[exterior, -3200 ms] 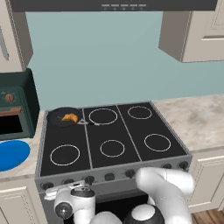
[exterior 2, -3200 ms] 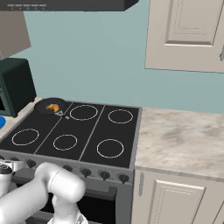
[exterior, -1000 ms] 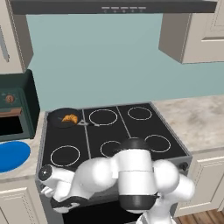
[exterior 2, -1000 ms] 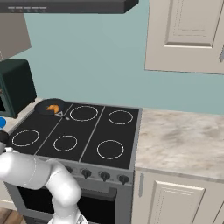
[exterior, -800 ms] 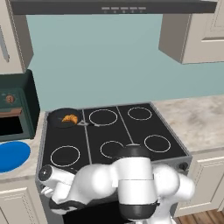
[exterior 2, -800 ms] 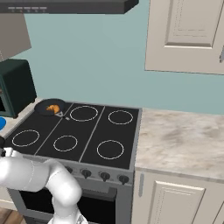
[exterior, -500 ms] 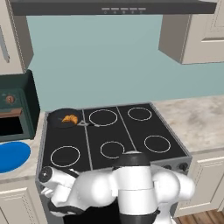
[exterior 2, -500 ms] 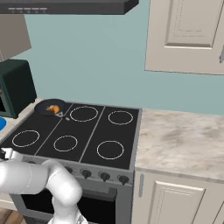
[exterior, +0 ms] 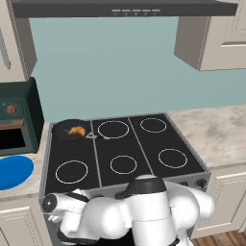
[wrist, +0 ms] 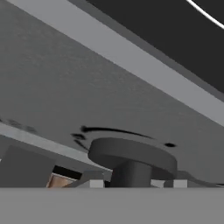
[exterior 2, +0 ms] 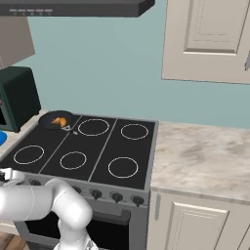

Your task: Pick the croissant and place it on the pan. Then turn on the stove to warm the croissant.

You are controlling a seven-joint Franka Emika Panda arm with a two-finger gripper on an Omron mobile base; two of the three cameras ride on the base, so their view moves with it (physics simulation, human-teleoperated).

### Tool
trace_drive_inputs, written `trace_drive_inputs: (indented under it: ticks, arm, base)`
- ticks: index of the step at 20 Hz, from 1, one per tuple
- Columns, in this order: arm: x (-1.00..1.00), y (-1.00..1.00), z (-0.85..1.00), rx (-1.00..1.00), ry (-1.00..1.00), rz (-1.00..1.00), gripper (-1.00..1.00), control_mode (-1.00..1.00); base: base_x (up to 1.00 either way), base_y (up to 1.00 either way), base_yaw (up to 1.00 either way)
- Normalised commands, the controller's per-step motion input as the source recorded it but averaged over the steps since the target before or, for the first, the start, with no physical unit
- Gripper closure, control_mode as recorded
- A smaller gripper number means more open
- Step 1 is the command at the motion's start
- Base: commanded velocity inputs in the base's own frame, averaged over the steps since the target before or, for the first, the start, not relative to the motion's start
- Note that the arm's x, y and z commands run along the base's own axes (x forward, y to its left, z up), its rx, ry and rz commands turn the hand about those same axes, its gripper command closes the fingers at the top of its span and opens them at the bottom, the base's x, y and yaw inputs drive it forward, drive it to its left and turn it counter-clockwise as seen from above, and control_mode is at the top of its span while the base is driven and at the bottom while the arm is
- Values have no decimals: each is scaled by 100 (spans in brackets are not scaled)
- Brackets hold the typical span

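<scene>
The arm has swung down to the stove (exterior: 125, 158) front, and the claw (wrist: 131, 181) is open around a knob (wrist: 131, 159).

Home kitchen, rendered. Evidence: black six-ring stove (exterior: 125, 151) with a grey knob panel, built into cream base cabinets (exterior 2: 195, 219). Range hood (exterior: 120, 7) overhead, cream wall cabinets (exterior 2: 210, 39) either side, teal backsplash wall (exterior: 110, 72). Speckled stone countertop (exterior 2: 200, 158) runs right of the stove. Dark green toaster oven (exterior: 17, 117) sits left of it, blue plate (exterior: 12, 170) in front. Small pan (exterior: 69, 130) with a croissant (exterior: 77, 130) on the back-left ring. Wood floor (exterior: 221, 238) at lower right.
</scene>
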Motion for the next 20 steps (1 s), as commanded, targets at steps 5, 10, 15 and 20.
trace_drive_inputs:
  ticks: [5,10,15,20]
  arm:
    - [-2,5,-19,-100,37,38,100,-100]
    - [0,0,-31,-100,47,45,100,-100]
    - [0,0,-42,-100,37,47,100,-100]
    - [0,0,-47,-100,31,48,100,-100]
  base:
    - [0,0,0]
    - [0,0,0]
    - [0,0,0]
    - [0,0,0]
